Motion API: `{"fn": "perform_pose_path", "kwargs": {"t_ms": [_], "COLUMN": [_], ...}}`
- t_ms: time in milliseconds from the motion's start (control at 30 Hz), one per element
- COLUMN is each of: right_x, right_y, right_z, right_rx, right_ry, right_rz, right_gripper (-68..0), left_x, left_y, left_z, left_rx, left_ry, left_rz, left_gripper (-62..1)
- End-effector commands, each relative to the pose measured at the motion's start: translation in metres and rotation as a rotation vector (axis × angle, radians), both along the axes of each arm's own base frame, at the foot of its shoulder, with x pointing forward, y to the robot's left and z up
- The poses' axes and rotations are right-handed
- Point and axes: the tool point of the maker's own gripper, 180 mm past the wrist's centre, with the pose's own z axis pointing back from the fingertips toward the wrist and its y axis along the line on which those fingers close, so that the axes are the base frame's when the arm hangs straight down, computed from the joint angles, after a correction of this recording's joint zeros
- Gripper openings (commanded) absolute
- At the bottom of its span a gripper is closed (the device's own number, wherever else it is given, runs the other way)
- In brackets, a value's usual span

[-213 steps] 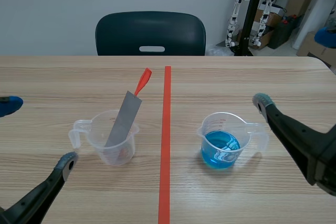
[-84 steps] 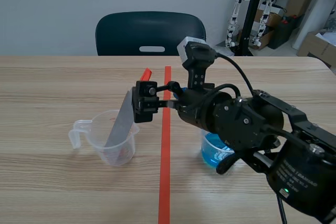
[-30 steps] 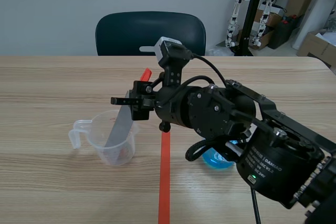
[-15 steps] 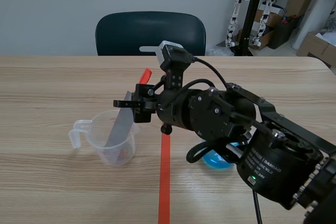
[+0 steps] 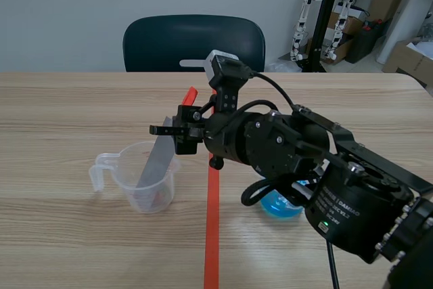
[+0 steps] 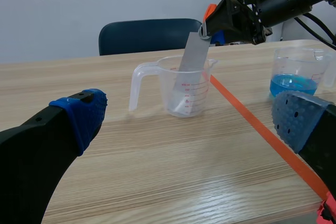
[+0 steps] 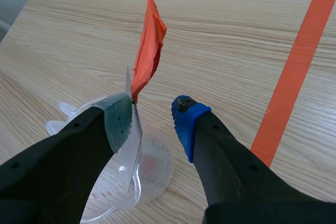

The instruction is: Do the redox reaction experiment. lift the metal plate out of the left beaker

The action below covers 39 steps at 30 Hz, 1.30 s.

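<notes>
The plate (image 5: 157,160) leans in the left beaker (image 5: 145,191), not lifted yet. The right claw (image 7: 152,115) is open around the plate's top, with one pad right beside it. It has to squeeze, then lift. The left claw (image 6: 189,121) is open too. The plate's bottom is hard to see.

The wooden table (image 5: 67,106) is carrying 2 beakers: a clear beaker (image 5: 145,191) standing left of the tape line (image 5: 211,241), a blue-liquid beaker (image 6: 294,74) standing right.
</notes>
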Motion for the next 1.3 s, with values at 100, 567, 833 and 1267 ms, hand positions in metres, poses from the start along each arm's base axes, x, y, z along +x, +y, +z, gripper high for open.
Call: {"fn": "perform_pose_path", "kwargs": {"t_ms": [100,567,833,1267], "right_x": [0.008,-0.002,-0.024,-0.060], "right_y": [0.008,0.026,0.051,0.076], "right_z": [0.019,0.027,0.029,0.017], "right_rx": [0.034,0.069,0.056,-0.102], "right_ry": [-0.041,-0.065,-0.102,-0.227], "right_rz": [0.008,0.098,0.247,0.488], "right_gripper": [-50.2,-66.9,-66.9,-66.9], "left_x": [-0.002,-0.002,-0.002,-0.002], "left_y": [0.000,0.000,0.000,0.000], "left_z": [0.011,0.011,0.011,0.011], "left_rx": [-0.015,-0.015,-0.014,-0.014], "left_ry": [-0.053,-0.053,-0.052,-0.052], "left_rz": [0.005,0.005,0.005,0.005], "left_gripper": [1.4,1.4,1.4,1.4]}}
